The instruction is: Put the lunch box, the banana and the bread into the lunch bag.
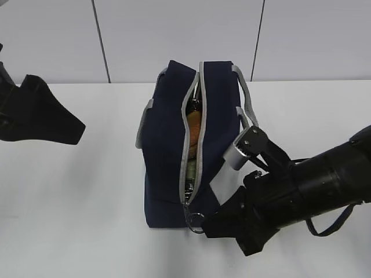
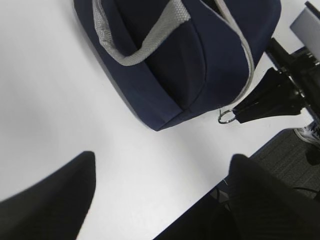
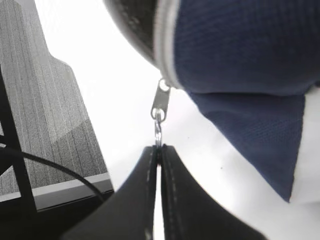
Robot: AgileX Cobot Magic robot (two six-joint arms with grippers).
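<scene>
I've got the right gripper (image 3: 159, 150) pressed together on the ring pull (image 3: 158, 131) of the zipper, low at the near end of the lunch bag (image 1: 168, 145); in the right wrist view the metal ring disappears between my two fingertips, with the slider hanging just above them. The bag stands on the white table (image 1: 87, 202) directly ahead of this gripper, its zipper (image 1: 186, 156) gaping along the top. Through the gap I can make out something golden-orange, which I take to be the bread (image 1: 195, 128), and a dark glint above it; the lunch box and banana I cannot pick out, and none of them lies on the table, so I judge the packing done and the closing step in hand.

My left gripper (image 2: 160, 200) hangs spread and empty, well off to the far side of the bag from my working hand, touching nothing.

Next I'd draw the pull away from me along the zipper track, keeping the pinch firm and the line straight. The bag may slide or tip, so bracing it with the left hand seems wise
</scene>
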